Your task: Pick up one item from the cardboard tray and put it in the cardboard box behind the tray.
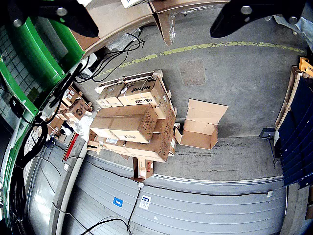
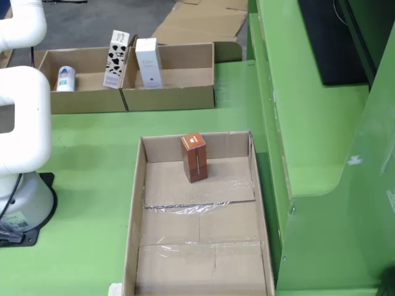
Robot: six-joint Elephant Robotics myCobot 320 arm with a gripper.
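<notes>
Brown carton (image 2: 195, 158) stands in the tray (image 2: 135, 203) only in the fixed view; end effector (image 1: 151, 17) spread, empty.

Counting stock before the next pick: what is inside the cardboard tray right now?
In the fixed view, the cardboard tray holds one upright brown carton near its far end. The rest of the floor shows only cardboard and clear tape. The near edge is cut off by the frame.

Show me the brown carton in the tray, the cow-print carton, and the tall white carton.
brown carton (image 2: 195, 161), fixed view, front face.
cow-print carton (image 2: 115, 60), fixed view, its spotted front face.
white carton (image 2: 149, 63), fixed view, front face.
</notes>
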